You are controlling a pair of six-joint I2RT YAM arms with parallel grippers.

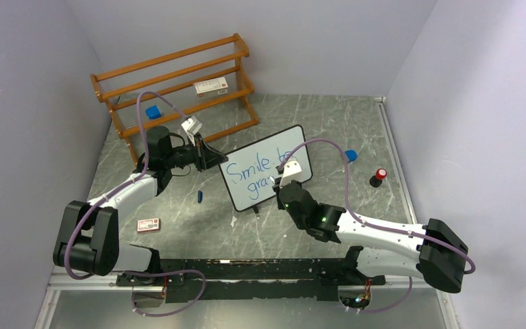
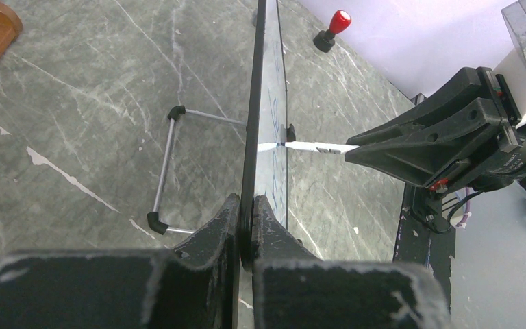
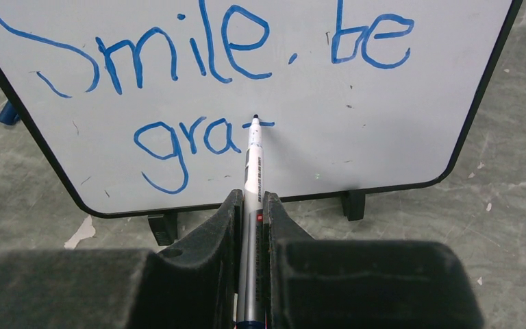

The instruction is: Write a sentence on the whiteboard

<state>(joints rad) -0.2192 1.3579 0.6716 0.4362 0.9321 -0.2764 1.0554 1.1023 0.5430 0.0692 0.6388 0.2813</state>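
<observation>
While "grat" stands unfinished, a slip of the whiteboard (image 1: pixel 250 195) or marker (image 3: pixel 252 164) would spoil it.
My left gripper (image 2: pixel 246 205) is clenched on the left edge of the board, which stands upright mid-table. My right gripper (image 3: pixel 250 202) grasps the marker, tip at the "t". Pressing too hard could tip the board away or smear the sentence (image 3: pixel 204 41).

Robotics lab test cell. Left arm (image 1: pixel 120 195) and right arm (image 1: pixel 383 236) bolted side by side to black rail (image 1: pixel 246 271) at near edge of grey marbled counter (image 1: pixel 356 123). Plain pale walls (image 1: pixel 27 103) box in counter on left, far and right sides. Purple cables (image 1: pixel 325 142) loop over arms. Staged props: wooden rack (image 1: pixel 178 75) at far left corner, red-topped knob (image 1: pixel 380 175) near right edge.
</observation>
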